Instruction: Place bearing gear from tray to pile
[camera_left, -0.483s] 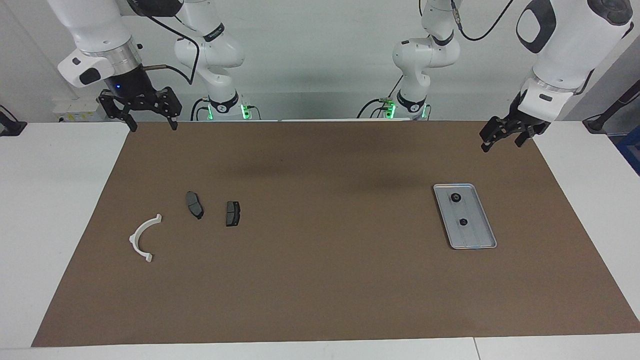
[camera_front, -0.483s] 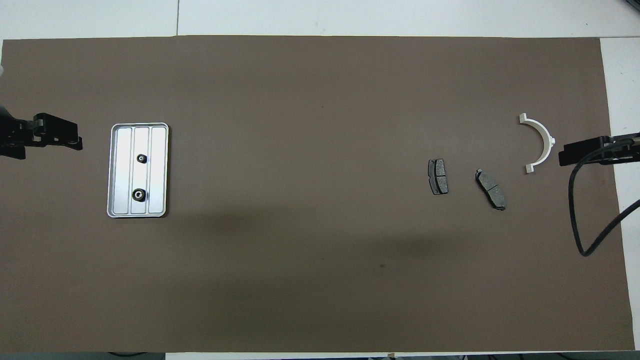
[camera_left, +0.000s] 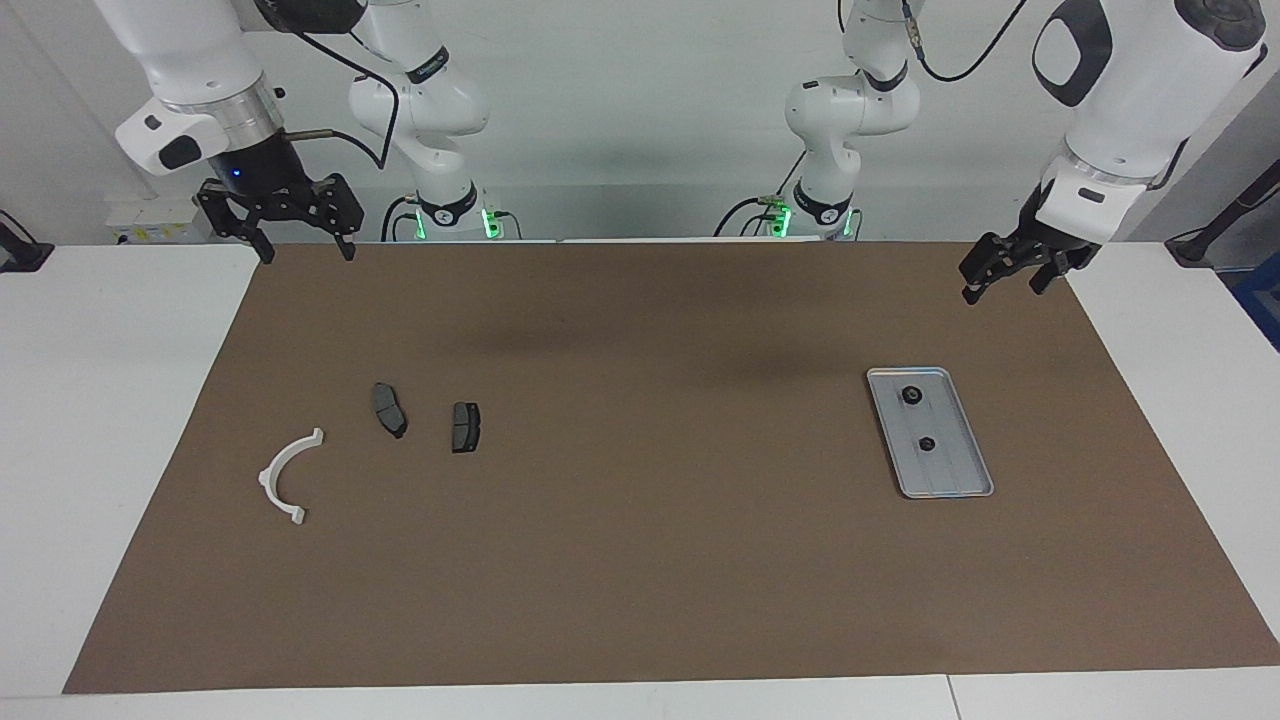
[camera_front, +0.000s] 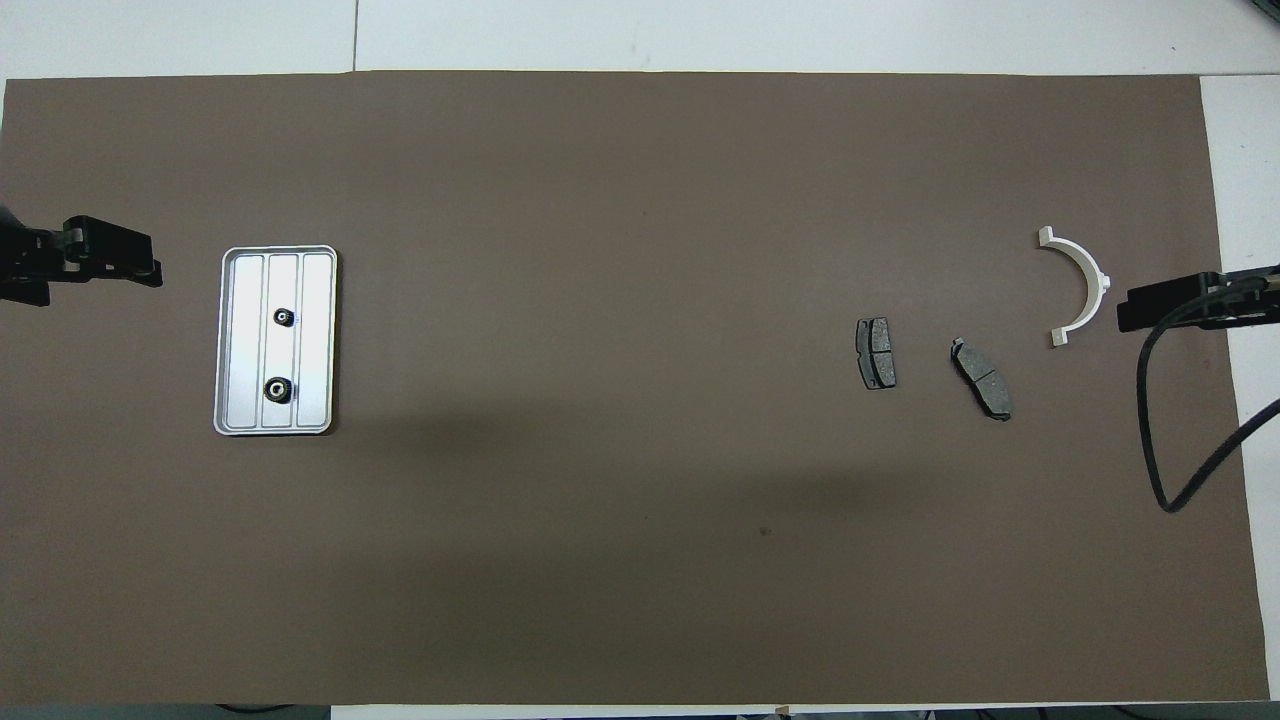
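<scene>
Both my left hand (camera_left: 1003, 278) and right hand (camera_left: 295, 238) hang open, holding nothing, and the small round bearing gears (camera_left: 911, 396) (two in the tray (camera_left: 958, 487)) could slip away when I pinch.

Both arms hang raised over the table's two ends, the left pincer (camera_left: 1003, 279) and right pincer (camera_left: 300, 240) spread wide, empty.

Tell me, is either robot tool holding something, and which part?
Nothing is held. The left tool and the right tool both hang open and empty in the air. Both bearing gears lie in the tray.
</scene>
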